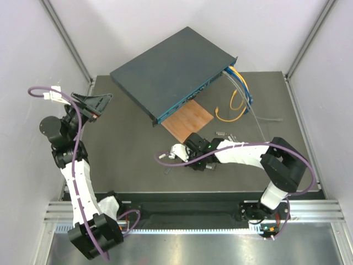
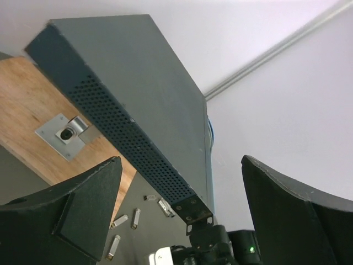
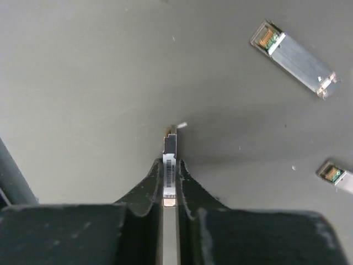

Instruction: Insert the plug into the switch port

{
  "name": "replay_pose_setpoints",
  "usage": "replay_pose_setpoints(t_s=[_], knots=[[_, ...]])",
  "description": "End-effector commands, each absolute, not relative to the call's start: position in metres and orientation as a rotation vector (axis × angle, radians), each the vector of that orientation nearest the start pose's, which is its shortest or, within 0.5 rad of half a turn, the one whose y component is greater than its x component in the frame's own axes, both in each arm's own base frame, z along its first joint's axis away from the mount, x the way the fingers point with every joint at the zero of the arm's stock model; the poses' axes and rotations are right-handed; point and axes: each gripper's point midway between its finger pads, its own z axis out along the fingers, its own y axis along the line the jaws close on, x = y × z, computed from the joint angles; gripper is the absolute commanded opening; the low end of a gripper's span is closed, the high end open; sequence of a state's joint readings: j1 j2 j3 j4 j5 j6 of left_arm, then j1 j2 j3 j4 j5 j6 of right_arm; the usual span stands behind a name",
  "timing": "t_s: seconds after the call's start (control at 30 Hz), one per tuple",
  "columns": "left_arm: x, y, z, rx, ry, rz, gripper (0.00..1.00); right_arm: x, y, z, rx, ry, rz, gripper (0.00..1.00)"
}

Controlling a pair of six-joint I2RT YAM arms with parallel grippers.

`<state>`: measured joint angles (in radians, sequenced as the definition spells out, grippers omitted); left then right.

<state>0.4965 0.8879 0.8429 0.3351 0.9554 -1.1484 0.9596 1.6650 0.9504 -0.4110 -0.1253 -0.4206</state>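
The switch (image 1: 171,72) is a flat dark blue-grey box raised askew at the back of the table, its teal port face (image 1: 182,103) turned toward the arms. My right gripper (image 1: 165,156) hangs low over the mat in front of it, shut on a thin silver plug (image 3: 170,146) whose tip sticks out past the gripper (image 3: 170,163). My left gripper (image 1: 91,105) is raised at the far left, open and holding nothing. In the left wrist view the switch (image 2: 149,99) shows its perforated side between the spread fingers (image 2: 88,199).
A thin wooden square (image 1: 187,120) lies under the raised switch, sticking out past its front. Loose plugs (image 3: 294,57) (image 3: 333,175) lie on the mat, more (image 1: 223,133) to the right. Yellow and blue cables (image 1: 240,94) trail from the switch's right end. Walls close in on both sides.
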Motion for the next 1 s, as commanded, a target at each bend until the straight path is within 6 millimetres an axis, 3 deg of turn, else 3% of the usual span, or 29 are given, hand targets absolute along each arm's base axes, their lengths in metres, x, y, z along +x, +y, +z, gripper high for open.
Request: replay_pose_setpoints(t_s=[0.0, 0.2, 0.4, 0.5, 0.53, 0.57, 0.6, 0.7, 0.87, 0.97], knots=[[0.276, -0.054, 0.424, -0.061, 1.436, -1.055, 0.93, 0.194, 0.285, 0.042, -1.701, 2.067, 0.372, 0.00], [0.266, -0.099, 0.425, 0.194, 1.491, -1.006, 0.91, 0.184, 0.277, 0.116, -1.581, 1.986, 0.634, 0.00], [0.252, -0.143, 0.420, 0.464, 1.533, -1.034, 0.86, 0.189, 0.247, 0.186, -1.412, 1.851, 0.678, 0.00], [0.242, -0.168, 0.421, 0.621, 1.521, -1.062, 0.83, 0.197, 0.227, 0.216, -1.349, 1.772, 0.571, 0.00], [0.243, -0.175, 0.411, 0.635, 1.568, -1.090, 0.82, 0.203, 0.219, 0.223, -1.331, 1.753, 0.502, 0.00], [0.235, -0.191, 0.415, 0.734, 1.533, -1.085, 0.81, 0.205, 0.213, 0.239, -1.321, 1.677, 0.449, 0.00], [0.244, -0.198, 0.406, 0.731, 1.579, -1.078, 0.80, 0.212, 0.206, 0.248, -1.294, 1.653, 0.375, 0.00], [0.229, -0.230, 0.397, 0.829, 1.651, -1.158, 0.78, 0.227, 0.190, 0.283, -1.238, 1.529, 0.204, 0.00], [0.210, -0.283, 0.378, 0.931, 1.749, -1.336, 0.78, 0.239, 0.178, 0.332, -1.244, 1.315, 0.000, 0.00], [0.208, -0.308, 0.363, 0.952, 1.821, -1.388, 0.78, 0.236, 0.181, 0.341, -1.317, 1.218, -0.061, 0.00]])
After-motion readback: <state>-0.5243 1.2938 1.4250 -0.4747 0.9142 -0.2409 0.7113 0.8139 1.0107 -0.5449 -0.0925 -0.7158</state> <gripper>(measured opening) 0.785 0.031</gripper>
